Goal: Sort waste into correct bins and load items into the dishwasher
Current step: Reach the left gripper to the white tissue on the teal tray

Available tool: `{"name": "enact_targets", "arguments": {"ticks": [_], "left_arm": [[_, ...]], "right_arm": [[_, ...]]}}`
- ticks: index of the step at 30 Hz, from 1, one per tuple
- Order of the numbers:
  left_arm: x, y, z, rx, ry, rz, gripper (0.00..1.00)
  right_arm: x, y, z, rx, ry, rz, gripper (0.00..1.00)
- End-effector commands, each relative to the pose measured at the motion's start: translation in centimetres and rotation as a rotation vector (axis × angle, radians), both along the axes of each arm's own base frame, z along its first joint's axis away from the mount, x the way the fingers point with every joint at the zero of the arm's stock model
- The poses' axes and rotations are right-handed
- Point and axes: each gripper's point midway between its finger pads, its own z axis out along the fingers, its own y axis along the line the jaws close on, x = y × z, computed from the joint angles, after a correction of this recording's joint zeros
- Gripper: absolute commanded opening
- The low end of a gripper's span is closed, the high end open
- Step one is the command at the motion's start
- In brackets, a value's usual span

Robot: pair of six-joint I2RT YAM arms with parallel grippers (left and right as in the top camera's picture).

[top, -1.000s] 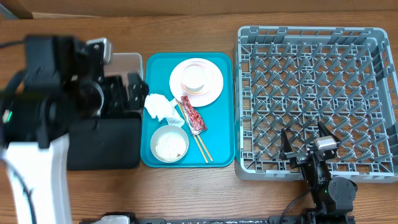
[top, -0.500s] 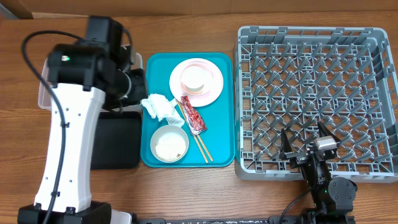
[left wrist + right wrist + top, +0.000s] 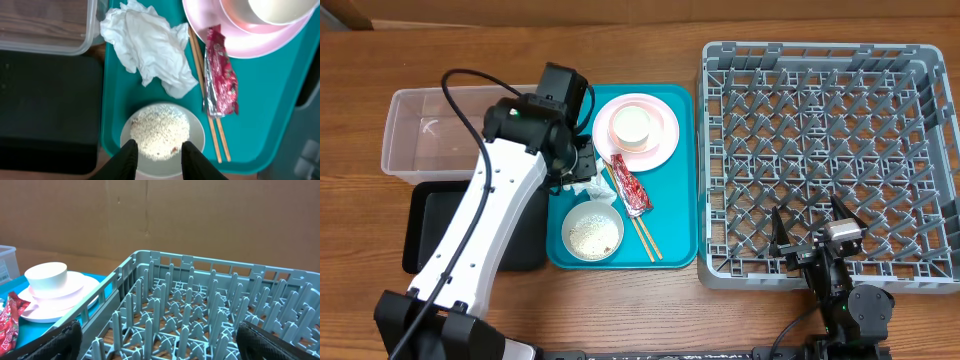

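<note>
- Left gripper (image 3: 159, 156): jaws slightly parted, grasping nothing, poised above the white napkin.
- Right gripper (image 3: 808, 228): spread wide and empty, at the near edge of the rack (image 3: 820, 48).
- Waste: you will find the napkin (image 3: 150, 47), wrapper (image 3: 220, 75) and rice all on the teal tray (image 3: 675, 230). The tub (image 3: 395, 140) and black tray (image 3: 430, 230) hold nothing.
- Dishes: plate (image 3: 665, 140), cup (image 3: 633, 124), chopsticks (image 3: 210, 115) and white bowl sit on the teal tray. No dish stands in the rack.
- Progress: you may judge the task barely begun, with every sort and every load left to do.
</note>
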Motion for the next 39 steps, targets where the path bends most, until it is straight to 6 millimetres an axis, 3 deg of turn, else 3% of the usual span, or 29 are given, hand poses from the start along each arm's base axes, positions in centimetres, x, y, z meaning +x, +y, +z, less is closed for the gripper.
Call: {"name": "enact_targets", "arguments": {"ticks": [1,13,22,32,39], "left_arm": [[0.4,0.3,-2.1,0.026,0.017,0.02,0.33],[3.7,0.4,-6.6,0.093,0.013,0.032,0.48],[5.0,0.7,-10.0,0.139,0.041,0.044,0.49],[6.6,0.7,-9.8,0.149,-0.024,0.052,0.61],[6.5,0.7,-9.9,0.142,-0.024,0.08,0.65]], "right_arm": [[0.0,0.3,-0.2,0.0,-0.005,0.013,1.0],[0.0,0.3,-0.2,-0.001,-0.005,0.013,1.0],[0.0,0.3,-0.2,-0.001,-0.005,0.013,1.0],[0.0,0.3,-0.2,-0.001,-0.005,0.013,1.0],[0.0,0.3,-0.2,-0.001,-0.005,0.013,1.0]]}}
